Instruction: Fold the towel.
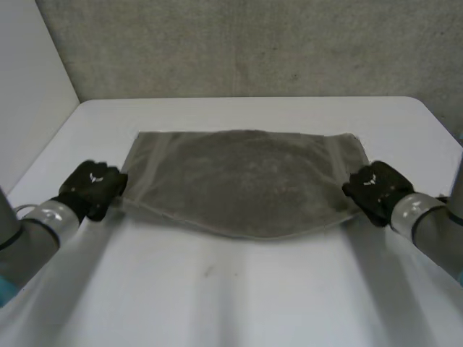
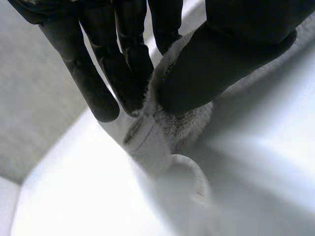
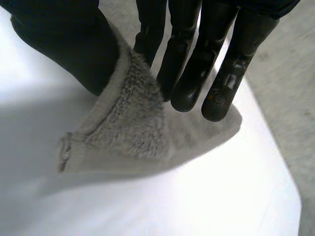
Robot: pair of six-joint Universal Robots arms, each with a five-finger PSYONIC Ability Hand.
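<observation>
Here left hand (image 1: 92, 186) and right hand (image 1: 376, 189) pinch near-edge towel (image 1: 242, 177) corners

A grey towel (image 1: 242, 177) is lying spread across the middle of the white bench (image 1: 239, 303), taking up most of the width between the two hands. The left hand (image 1: 92, 186) is pinching the towel's near left corner and the right hand (image 1: 376, 189) is pinching its near right corner, each blocking that side. Bare bench is lying open in a broad band nearer the robot, and a narrower strip is running behind the towel. A grey wall (image 1: 253, 43) is closing off the far edge, and a white panel (image 1: 29, 79) is closing off the left side.
</observation>
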